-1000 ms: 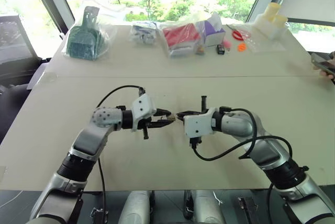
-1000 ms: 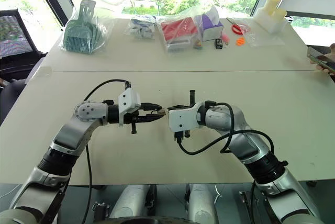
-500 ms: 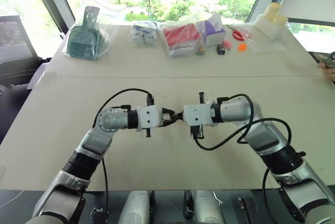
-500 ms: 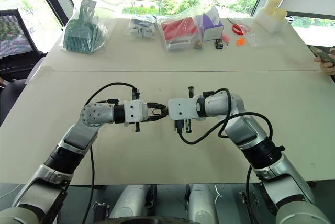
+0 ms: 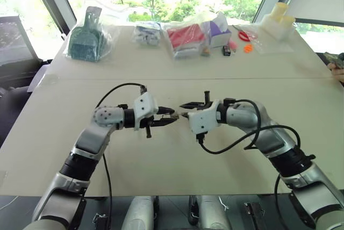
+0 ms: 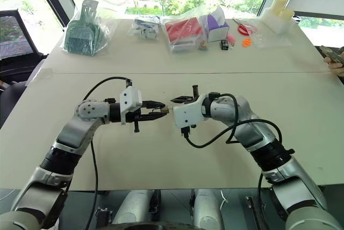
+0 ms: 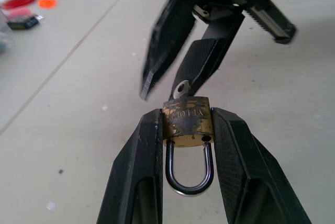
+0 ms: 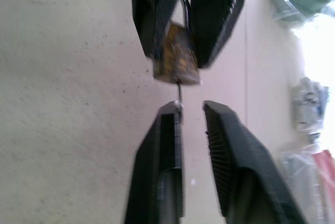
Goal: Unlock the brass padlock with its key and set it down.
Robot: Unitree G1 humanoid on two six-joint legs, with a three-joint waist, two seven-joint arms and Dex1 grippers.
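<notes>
The left gripper (image 7: pixel 186 130) clamps the brass padlock (image 7: pixel 187 121) above the table (image 5: pixel 172 149), shackle toward its wrist; its stamped lettering is unreadable. The key (image 7: pixel 181 89) sits in the keyhole. The right gripper (image 8: pixel 191 113) stands parted around the key, one finger touching it.

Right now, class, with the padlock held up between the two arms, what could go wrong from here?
1. The right end effector has opened off the key, which sticks out of the brass padlock unsupported; it might slip out and drop to the table.
2. The left end effector pinches only the padlock's narrow sides, in mid-air; a nudge on re-grasping could twist it loose.
3. The shackle looks closed, so setting it down now may be premature.
</notes>
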